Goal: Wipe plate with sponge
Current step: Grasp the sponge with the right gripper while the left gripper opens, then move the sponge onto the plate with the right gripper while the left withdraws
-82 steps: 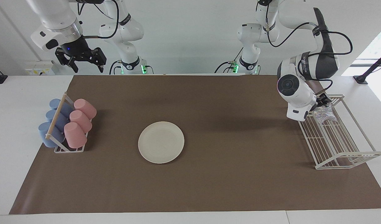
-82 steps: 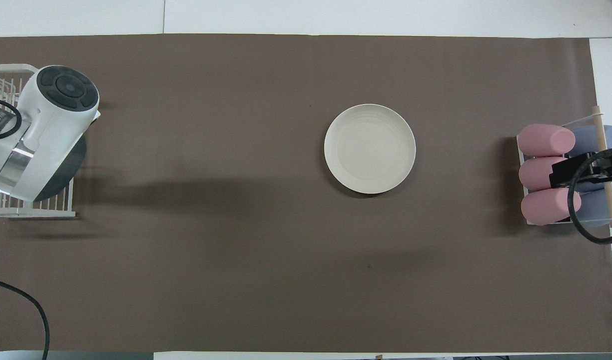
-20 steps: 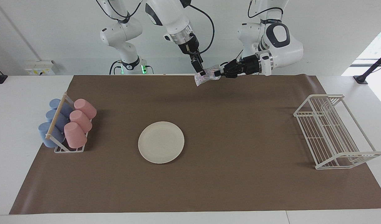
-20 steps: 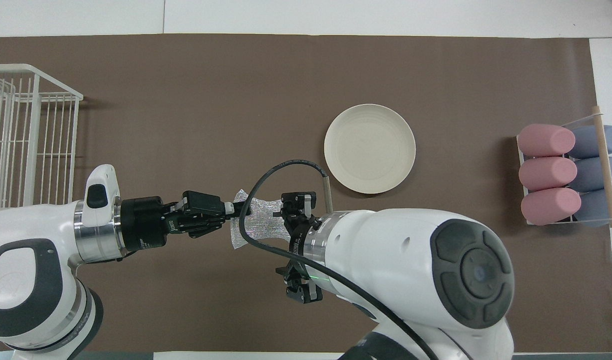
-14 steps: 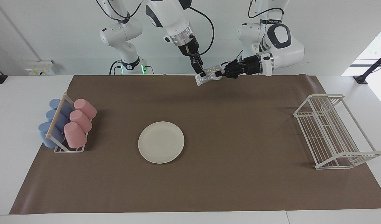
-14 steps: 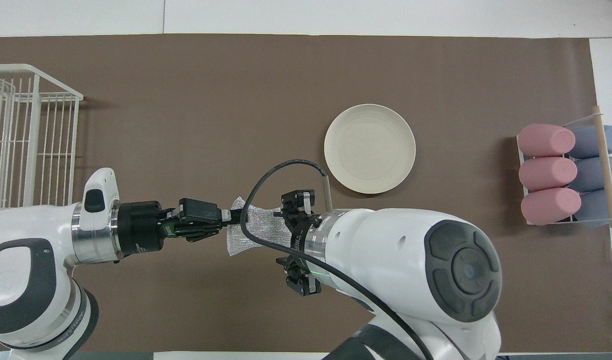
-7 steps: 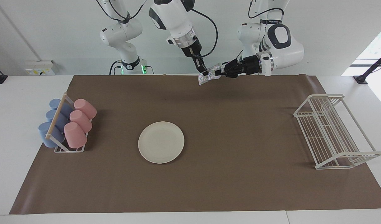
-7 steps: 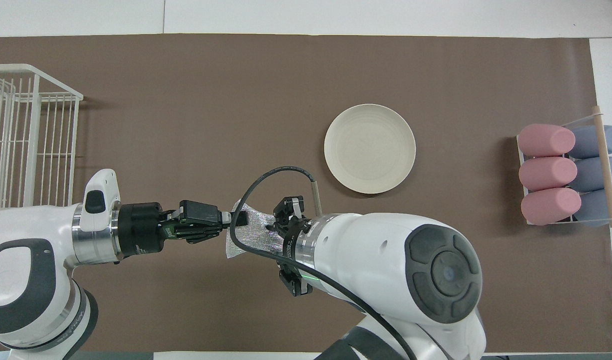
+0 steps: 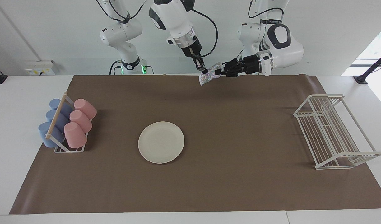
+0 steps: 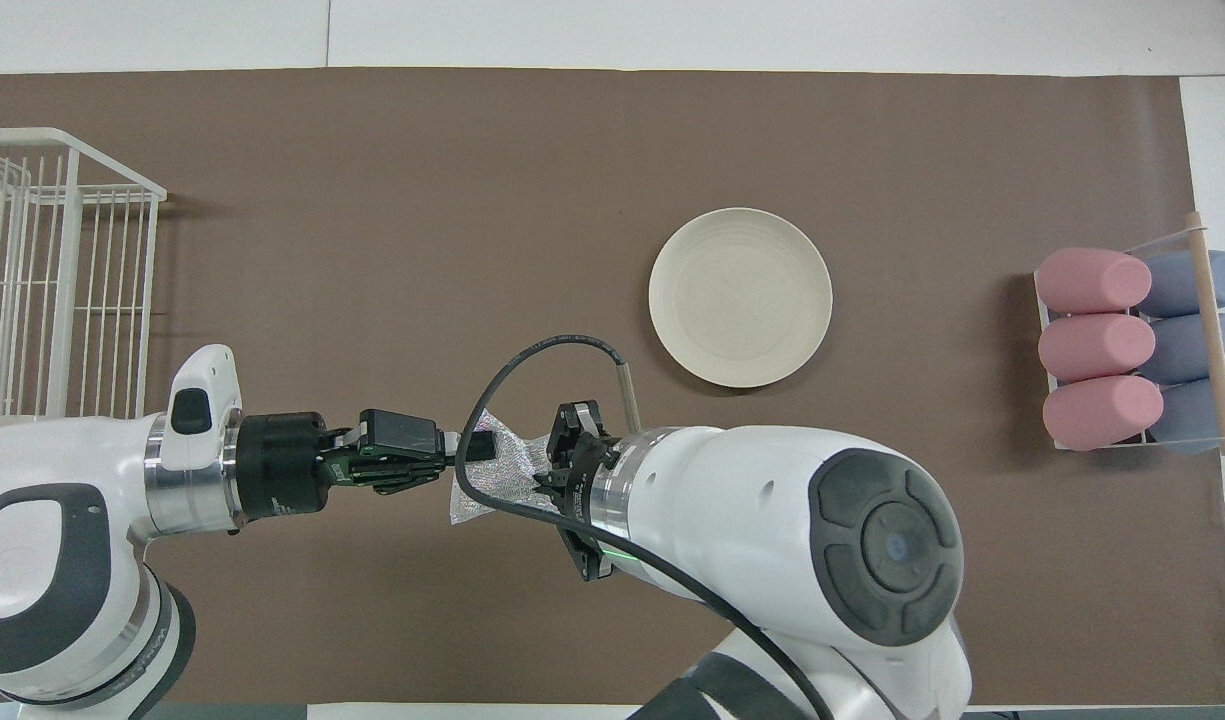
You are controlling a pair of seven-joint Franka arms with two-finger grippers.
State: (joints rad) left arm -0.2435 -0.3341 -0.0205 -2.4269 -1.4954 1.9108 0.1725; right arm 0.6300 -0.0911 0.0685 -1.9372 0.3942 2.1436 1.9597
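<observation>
Two claws, the left claw (image 9: 220, 72) and right claw (image 9: 204, 72), pinch one sponge (image 9: 210, 76) mid-handover; left should release, right carries it to the plate (image 9: 161, 142) below.

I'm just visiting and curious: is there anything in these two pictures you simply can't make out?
- Overhead view: the right gripper fingertips, hidden by its own white wrist.
- Overhead view: part of the glittery silver-grey sponge, covered by that wrist and a black cable.
- Overhead view: the white wire rack, cut by the edge.
- Facing view: both grippers' hold on the sponge, too small.
</observation>
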